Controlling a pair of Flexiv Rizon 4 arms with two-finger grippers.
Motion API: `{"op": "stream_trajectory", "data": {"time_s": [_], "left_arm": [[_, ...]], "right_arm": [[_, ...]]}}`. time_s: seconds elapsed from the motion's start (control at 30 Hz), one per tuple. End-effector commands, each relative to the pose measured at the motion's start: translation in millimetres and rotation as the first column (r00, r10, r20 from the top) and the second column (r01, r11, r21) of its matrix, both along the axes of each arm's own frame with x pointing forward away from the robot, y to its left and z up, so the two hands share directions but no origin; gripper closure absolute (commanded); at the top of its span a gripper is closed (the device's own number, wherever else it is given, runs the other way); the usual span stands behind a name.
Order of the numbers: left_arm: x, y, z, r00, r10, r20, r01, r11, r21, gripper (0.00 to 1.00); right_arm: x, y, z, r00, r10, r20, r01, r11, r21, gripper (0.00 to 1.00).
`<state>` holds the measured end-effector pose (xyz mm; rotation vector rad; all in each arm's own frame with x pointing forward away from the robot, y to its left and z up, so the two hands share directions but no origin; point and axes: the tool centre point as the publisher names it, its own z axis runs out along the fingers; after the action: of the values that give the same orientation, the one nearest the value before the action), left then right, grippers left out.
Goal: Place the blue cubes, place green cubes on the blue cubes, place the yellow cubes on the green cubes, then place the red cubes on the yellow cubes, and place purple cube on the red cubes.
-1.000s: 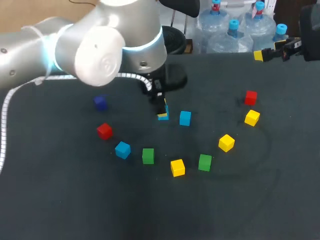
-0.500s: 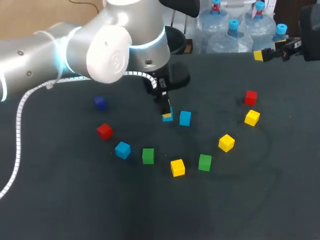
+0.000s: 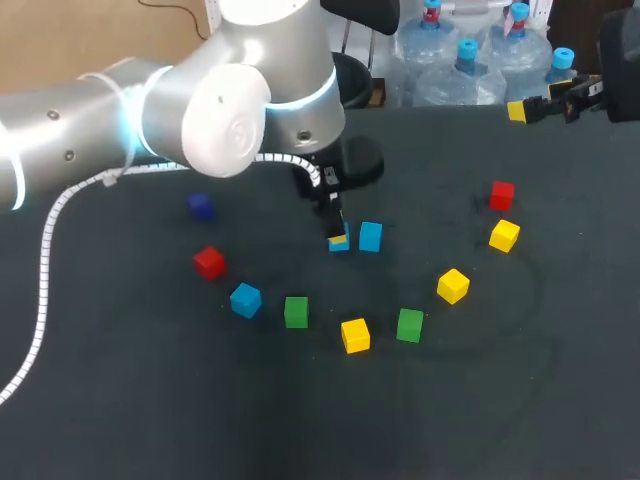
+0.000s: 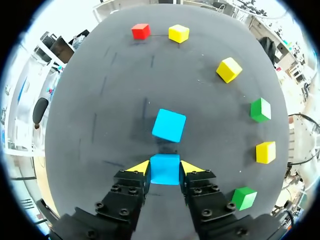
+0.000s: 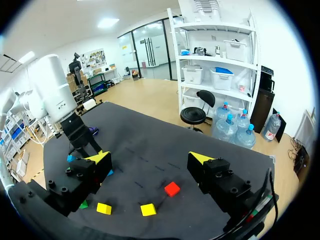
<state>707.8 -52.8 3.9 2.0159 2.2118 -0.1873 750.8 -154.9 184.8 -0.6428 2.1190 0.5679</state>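
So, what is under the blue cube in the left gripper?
Only dark table shows around the blue cube in the left gripper; the spot directly beneath is covered.

Your left arm (image 3: pixel 150 110) comes in from the left side, bends at its big elbow joint and reaches past the middle of the table. Its wrist points down, so the left gripper (image 4: pixel 165 168) sits low at the surface, with both yellow tips pressed against opposite sides of a blue cube (image 4: pixel 164 176). Your right arm (image 3: pixel 615 60) is at the far right corner, held above the table, and the right gripper (image 5: pixel 150 157) has its fingers spread wide apart.
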Motion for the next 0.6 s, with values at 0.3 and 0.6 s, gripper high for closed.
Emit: {"op": "stream_trajectory", "data": {"time_s": [0.3, 0.6], "left_arm": [[9.2, -1.8, -3.9, 1.000, -0.014, 0.006, 0.014, 1.000, 0.017, 1.00], [6.0, -5.7, -3.7, 1.000, -0.021, -0.005, 0.021, 1.000, 0.011, 1.00]], "right_arm": [[0.2, 0.3, -0.5, 1.000, 0.000, 0.001, 0.000, 1.000, 0.000, 0.00], [0.2, 0.3, -0.5, 1.000, 0.000, 0.001, 0.000, 1.000, 0.000, 0.00]]}}
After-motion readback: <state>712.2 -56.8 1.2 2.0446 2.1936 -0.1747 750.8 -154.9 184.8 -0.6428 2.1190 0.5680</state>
